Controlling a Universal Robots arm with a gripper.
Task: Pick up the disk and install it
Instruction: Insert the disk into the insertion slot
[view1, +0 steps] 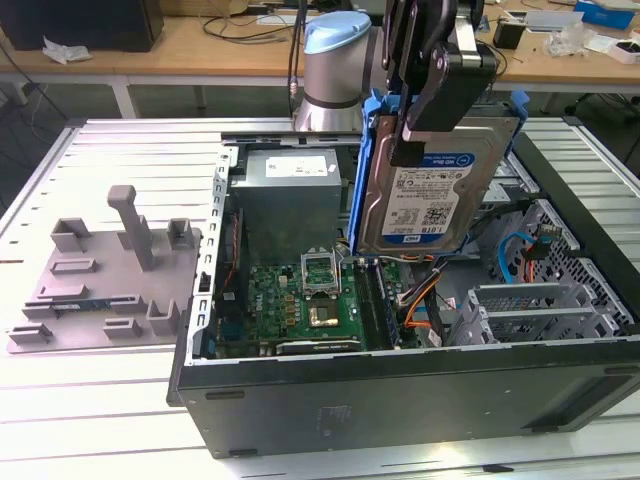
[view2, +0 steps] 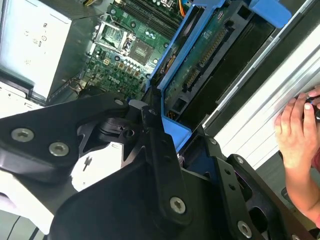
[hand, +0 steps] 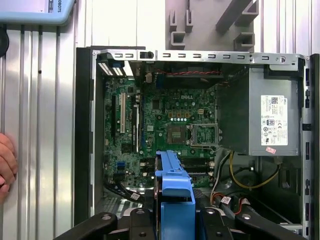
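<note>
Exterior view: gripper (view1: 412, 142) pinches the disk (view1: 440, 200) upright over the open computer case (view1: 400, 392) (pickup judged complete); installation remains.

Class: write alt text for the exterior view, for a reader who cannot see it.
A robot arm's gripper holds the disk upright, label facing the camera, above an open computer case lying on a slatted metal table. Inside are a green motherboard and grey power supply; a grey fixture sits at the exterior view's left.

Arm (view1: 330, 85) raised — gripper (view1: 415, 140) pointing down, clamped on the disk (view1: 430, 200).
</note>
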